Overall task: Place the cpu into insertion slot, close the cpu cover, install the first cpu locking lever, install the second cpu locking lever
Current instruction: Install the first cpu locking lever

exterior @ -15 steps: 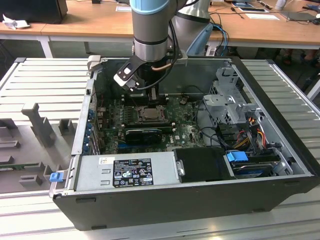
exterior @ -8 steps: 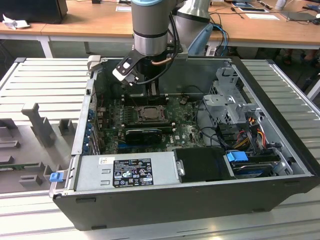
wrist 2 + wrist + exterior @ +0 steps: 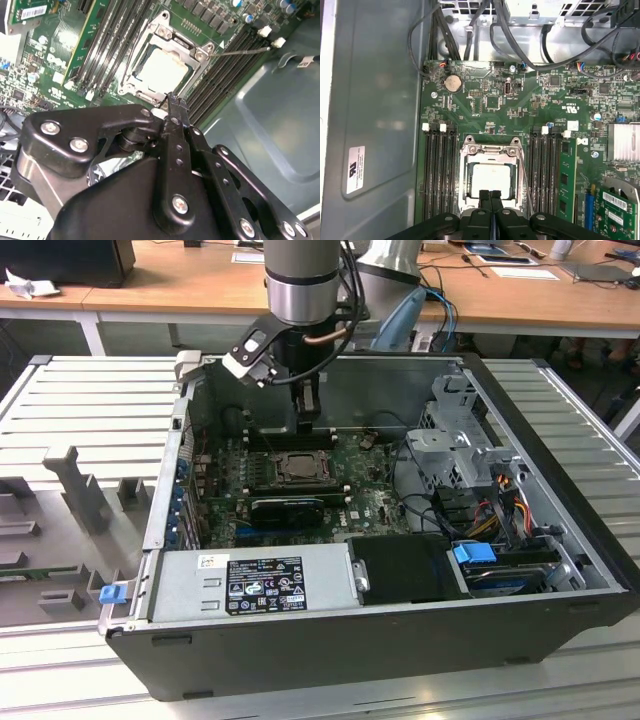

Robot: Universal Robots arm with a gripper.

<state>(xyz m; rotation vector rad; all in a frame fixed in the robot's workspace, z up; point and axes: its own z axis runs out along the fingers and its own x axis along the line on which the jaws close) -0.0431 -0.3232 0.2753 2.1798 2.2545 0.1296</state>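
Note:
The cpu [image 3: 491,180] lies in the insertion slot [image 3: 465,172] on the green motherboard, its pale face up. The cpu cover [image 3: 492,149] lies flat around it, and the chip shows through the cover's window. In the second wrist view the cpu [image 3: 162,70] sits inside the same metal frame [image 3: 176,40]. A thin wire lever [image 3: 240,50] juts out sideways over the memory slots. My gripper [image 3: 490,194] hangs just above the socket's edge, fingers shut together with nothing between them. In the exterior view the gripper [image 3: 308,422] stands above the insertion slot [image 3: 298,468].
Long black memory slots [image 3: 440,175] flank the socket on both sides. An upright green card [image 3: 567,175] stands nearby. Cables [image 3: 520,35] run along the board's edge. The power supply [image 3: 250,585], drive cage [image 3: 460,450] and case walls [image 3: 170,480] enclose the board.

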